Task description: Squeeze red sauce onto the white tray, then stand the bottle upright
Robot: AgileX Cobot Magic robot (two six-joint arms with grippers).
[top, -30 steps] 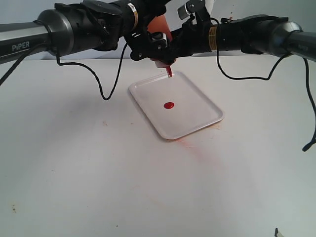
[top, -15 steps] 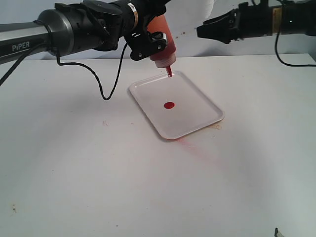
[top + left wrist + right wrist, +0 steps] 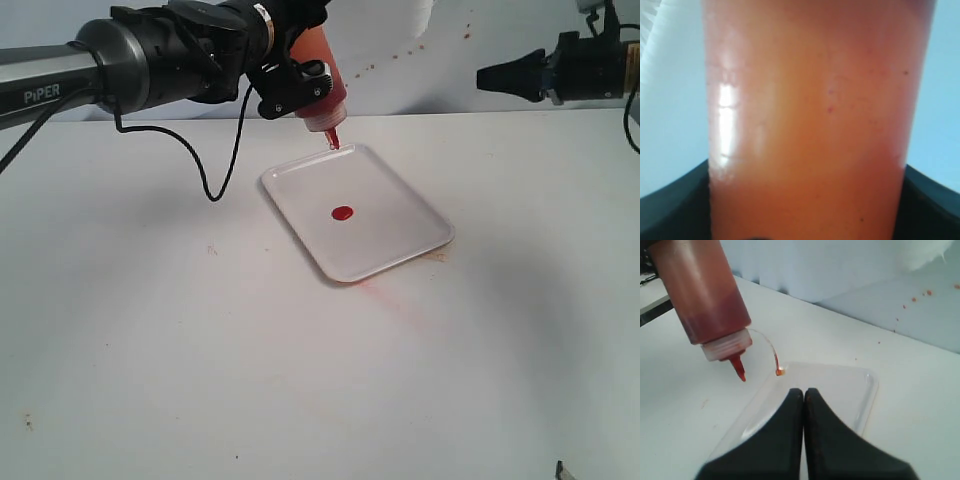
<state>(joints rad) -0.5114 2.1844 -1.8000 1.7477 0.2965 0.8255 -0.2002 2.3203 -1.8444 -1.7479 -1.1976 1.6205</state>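
Note:
My left gripper (image 3: 292, 82) is shut on the orange-red bottle (image 3: 322, 84), held tilted with its nozzle pointing down over the far corner of the white tray (image 3: 400, 190). The bottle (image 3: 810, 120) fills the left wrist view. A round dot of red sauce (image 3: 342, 213) lies near the tray's middle. My right gripper (image 3: 482, 78) is shut and empty, high at the right, well away from the bottle. In the right wrist view the bottle (image 3: 702, 295) hangs nozzle down beyond the closed fingertips (image 3: 804, 391), its thin tethered cap dangling over the tray (image 3: 867, 390).
Faint pinkish smear stains (image 3: 395, 295) mark the white table off the tray's near corner. A black cable (image 3: 215, 185) loops down from the left arm onto the table. Small red specks dot the pale back wall (image 3: 400, 50).
My right gripper has pulled away from the bottle, moving right and clear of the tray. The left gripper keeps the bottle, nozzle shifted slightly. The sauce dot is unchanged.

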